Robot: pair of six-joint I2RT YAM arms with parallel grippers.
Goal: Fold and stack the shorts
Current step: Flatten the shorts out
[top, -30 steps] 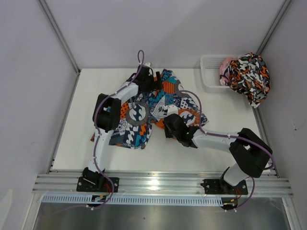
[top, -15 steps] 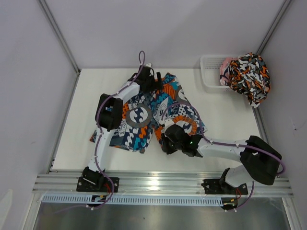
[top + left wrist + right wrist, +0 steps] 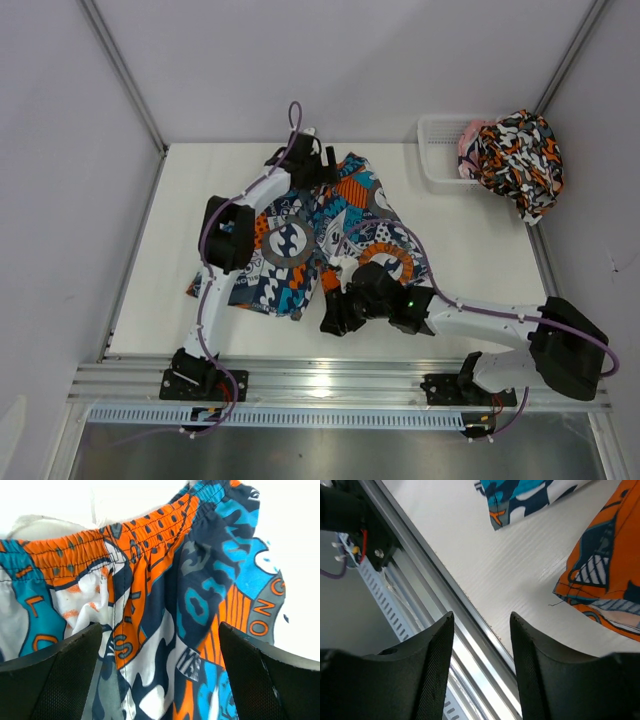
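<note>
Two shorts, white desk (image 3: pixel 150 250), grey walls (image 3: pixel 350 70).
Teal shorts (image 3: pixel 300 245) lie spread mid-desk: left fingers (image 3: pixel 50 680) gape over the waistband, right fingers (image 3: pixel 430 675) parted and empty beside the near hem; blotched shorts (image 3: pixel 520 150) drape the corner basket (image 3: pixel 440 160).

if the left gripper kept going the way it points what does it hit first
The teal-blue shorts, near their orange waistband, which fill the view between the open fingers of the left gripper; how close is unclear.
</note>
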